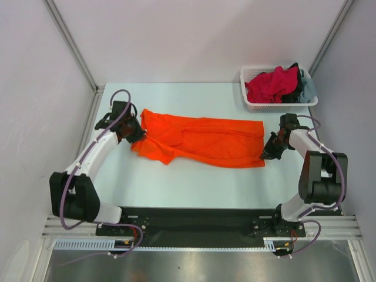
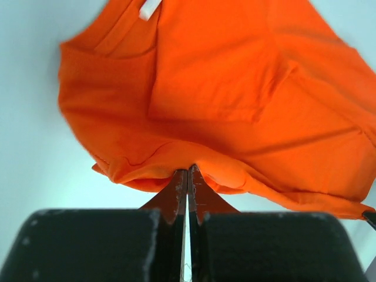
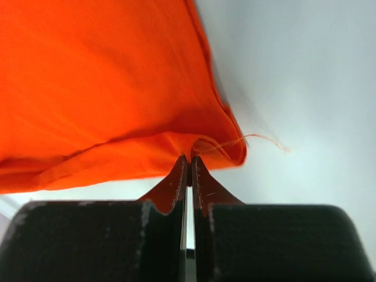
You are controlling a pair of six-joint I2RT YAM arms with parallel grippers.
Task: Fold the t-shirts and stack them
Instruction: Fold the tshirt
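Note:
The bright orange t-shirt (image 1: 200, 141) lies stretched sideways across the table, collar end at the left. My left gripper (image 1: 133, 135) is shut on its left edge near the shoulder; in the left wrist view the shirt (image 2: 223, 100) bunches at the pinched fingertips (image 2: 187, 172), with the collar and white label at the top. My right gripper (image 1: 266, 154) is shut on the shirt's near right corner; in the right wrist view the hem (image 3: 117, 100) folds into the closed tips (image 3: 188, 158), a loose thread trailing right. Crimson-pink (image 1: 271, 84), black and grey-blue shirts sit in the basket.
The white mesh basket (image 1: 276, 104) stands at the back right of the table, just behind my right arm. Grey walls and metal frame posts (image 1: 70, 44) enclose the table on both sides. Bare pale-green tabletop (image 1: 200, 185) lies in front of the shirt.

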